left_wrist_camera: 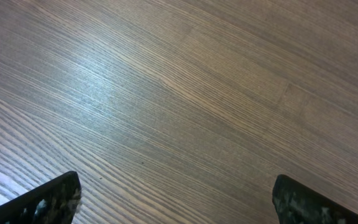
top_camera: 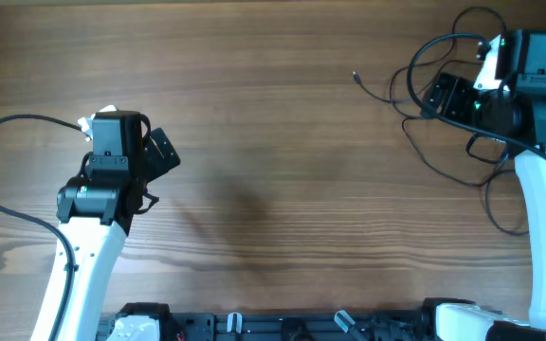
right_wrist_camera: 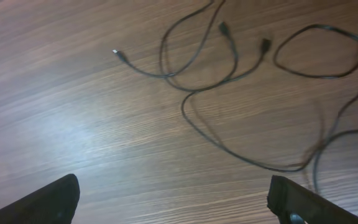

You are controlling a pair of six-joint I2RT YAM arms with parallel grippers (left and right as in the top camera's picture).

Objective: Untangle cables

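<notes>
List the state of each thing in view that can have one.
cables: lying loose, strands crossing each other, plug ends free, not held.
left end effector: open, holding nothing.
right end effector: open, holding nothing, high above the cables.

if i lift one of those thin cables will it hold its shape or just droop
Probably floppy: the cables lie in loose curves and loops. Likely light, since they look very thin. Strands cross each other, so lifting one may drag the others along.
</notes>
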